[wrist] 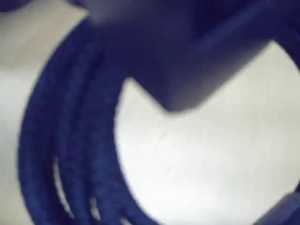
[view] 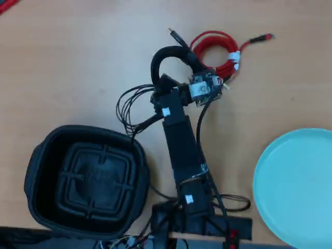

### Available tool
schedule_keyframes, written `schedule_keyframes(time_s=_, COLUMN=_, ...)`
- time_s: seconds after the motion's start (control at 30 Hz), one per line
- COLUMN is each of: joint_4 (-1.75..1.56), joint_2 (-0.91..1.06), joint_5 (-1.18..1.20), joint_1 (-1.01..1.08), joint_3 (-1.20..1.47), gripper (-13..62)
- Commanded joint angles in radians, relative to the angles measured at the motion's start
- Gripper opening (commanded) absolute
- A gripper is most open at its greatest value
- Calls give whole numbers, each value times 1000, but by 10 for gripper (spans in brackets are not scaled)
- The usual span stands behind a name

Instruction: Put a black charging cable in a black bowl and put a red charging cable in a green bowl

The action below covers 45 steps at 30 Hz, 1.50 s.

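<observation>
At upper centre of the overhead view the gripper (view: 179, 78) sits over the black cable (view: 165, 56), jaw state unreadable, touching the red cable (view: 215, 49), which could snag and drag along.

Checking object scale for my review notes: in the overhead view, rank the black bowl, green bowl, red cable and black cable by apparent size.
1. Black bowl, fully in view.
2. Green bowl, cut off by the frame edge, so it may really match or exceed the black one.
3. Red cable.
4. Black cable, partly hidden by the arm, so close to the red.
</observation>
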Motion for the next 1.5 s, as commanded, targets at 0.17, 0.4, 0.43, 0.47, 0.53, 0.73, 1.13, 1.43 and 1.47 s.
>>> schedule_keyframes(time_s=0.17, joint_4=-212, joint_2=66, joint_5=-129, joint_1=3, joint_3=-23, gripper=-73)
schedule_keyframes(time_s=0.4, joint_4=-247, joint_2=137, joint_5=-356, joint_1=-71, joint_3=-14, gripper=-73)
schedule_keyframes(time_s=0.43, joint_4=-244, joint_2=161, joint_5=-356, joint_1=-78, joint_3=-5, gripper=-73)
schedule_keyframes(time_s=0.47, joint_4=-236, joint_2=195, joint_5=-357, joint_1=-89, joint_3=18, gripper=-73)
schedule_keyframes(time_s=0.53, joint_4=-229, joint_2=285, joint_5=-357, joint_1=-126, joint_3=100, gripper=-73)
schedule_keyframes(time_s=0.73, joint_4=-264, joint_2=500, joint_5=-391, joint_1=-302, joint_3=310, gripper=-73)
schedule_keyframes(time_s=1.13, joint_4=-413, joint_2=545, joint_5=-867, joint_1=-621, joint_3=368, gripper=-73)
schedule_keyframes(time_s=1.43, joint_4=-468, joint_2=541, joint_5=-950, joint_1=-874, joint_3=359, gripper=-74)
schedule_keyframes(time_s=1.47, joint_4=-479, joint_2=540, joint_5=-948, joint_1=-911, joint_3=364, gripper=-74)
